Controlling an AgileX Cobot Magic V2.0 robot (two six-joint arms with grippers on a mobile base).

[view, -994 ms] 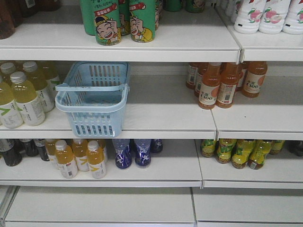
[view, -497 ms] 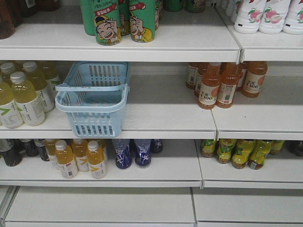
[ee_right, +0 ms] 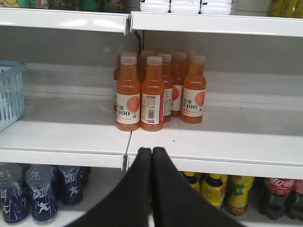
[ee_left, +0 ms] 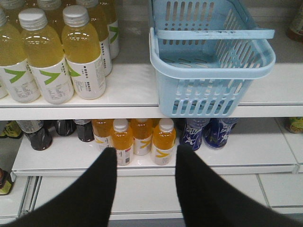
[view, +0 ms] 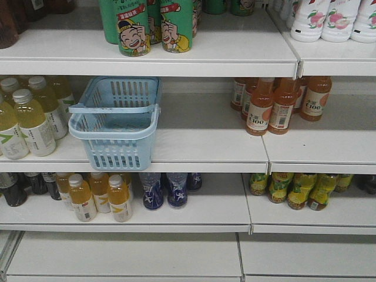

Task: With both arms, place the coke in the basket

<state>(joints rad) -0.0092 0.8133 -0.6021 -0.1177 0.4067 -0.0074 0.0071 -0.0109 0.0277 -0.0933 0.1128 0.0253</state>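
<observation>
Red-labelled coke sits lower right of the right wrist view, so the pressed-together right fingers should spread first; the wide left fingers can steady the basket.

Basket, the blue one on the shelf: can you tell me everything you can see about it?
The basket is light blue and looks like plastic. It is rectangular, with rows of slots in its walls and a thick rim. One handle lies across its open top. It looks empty inside. It sits upright on the white middle shelf, with its front end sticking out a little past the shelf edge. Some yellow bottles stand to its left, not touching it.
</observation>
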